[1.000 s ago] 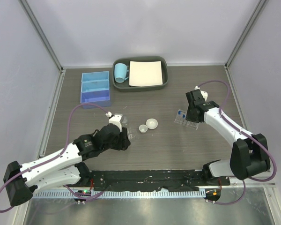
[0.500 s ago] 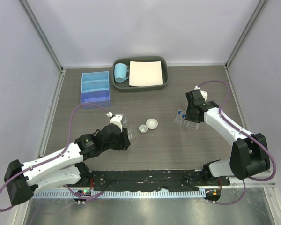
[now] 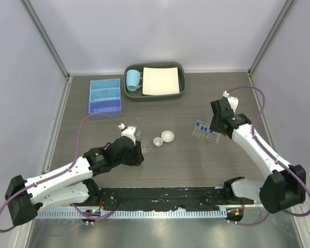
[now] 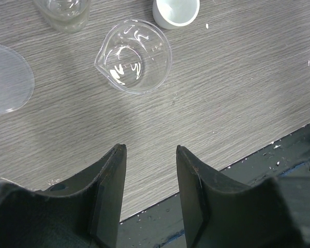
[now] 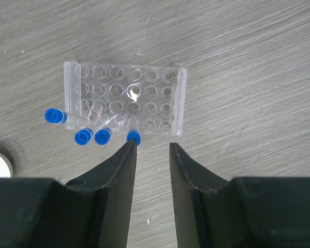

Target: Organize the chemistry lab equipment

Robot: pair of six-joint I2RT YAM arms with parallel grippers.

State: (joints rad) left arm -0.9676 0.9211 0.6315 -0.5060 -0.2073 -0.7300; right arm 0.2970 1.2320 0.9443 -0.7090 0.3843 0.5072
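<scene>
Standing right of centre on the grey wood-grain table (image 5: 248, 62), the clear plastic tube rack (image 5: 144, 82) looks light, rigid and slick, so a nudge would likely make it skate. Its four thin blue-capped tubes (image 5: 102, 136) lean loosely in their holes and seem brittle, best pinched just under the cap. The right gripper (image 5: 151, 147) hangs partly open and empty at the rack's far edge. The left gripper (image 4: 151, 150), likewise half-spread and empty, hovers near a small clear spouted vessel (image 4: 134, 62). The two small white round dishes (image 3: 167, 136) sit close together, nearly touching.
</scene>
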